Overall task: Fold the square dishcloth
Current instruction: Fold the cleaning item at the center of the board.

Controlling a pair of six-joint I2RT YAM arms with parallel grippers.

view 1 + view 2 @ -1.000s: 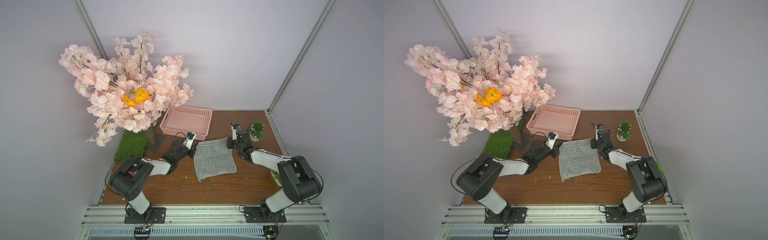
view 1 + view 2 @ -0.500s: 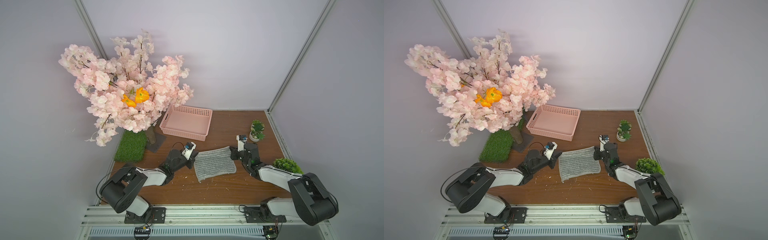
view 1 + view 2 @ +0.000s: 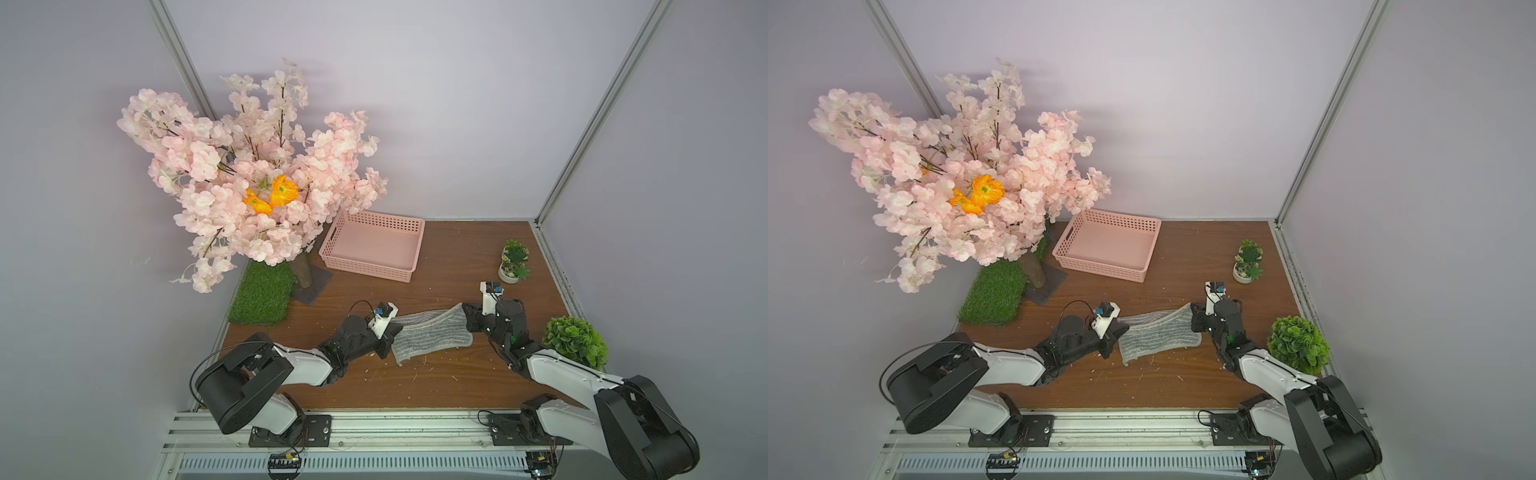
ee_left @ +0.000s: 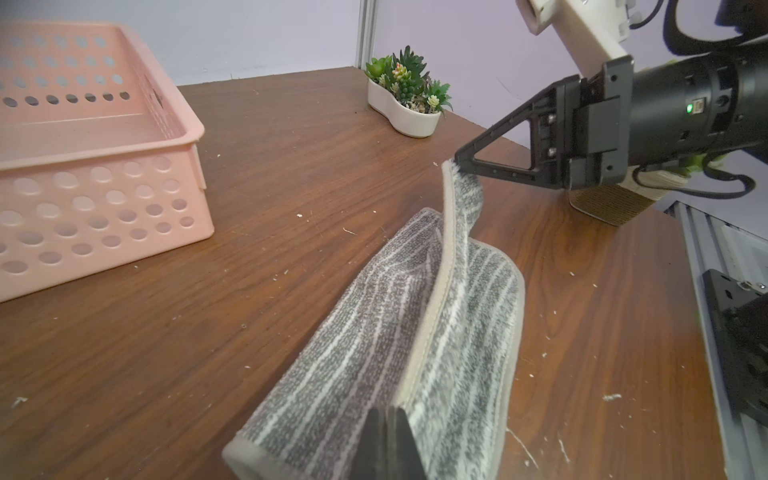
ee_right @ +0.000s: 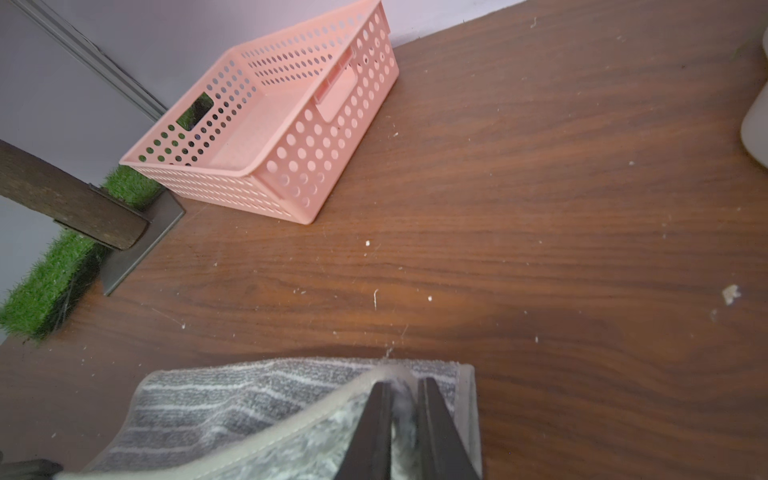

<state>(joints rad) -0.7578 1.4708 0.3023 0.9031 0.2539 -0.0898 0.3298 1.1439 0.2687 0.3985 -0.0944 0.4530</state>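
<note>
My left end effector (image 4: 388,419) is clamped shut on one corner of the square dishcloth (image 3: 432,337). My right end effector (image 5: 402,399) pinches a raised corner between barely parted jaws. The cloth lies half-folded mid-table (image 3: 415,386). I'd lay both corners squarely on the near edge, then release them together.
</note>
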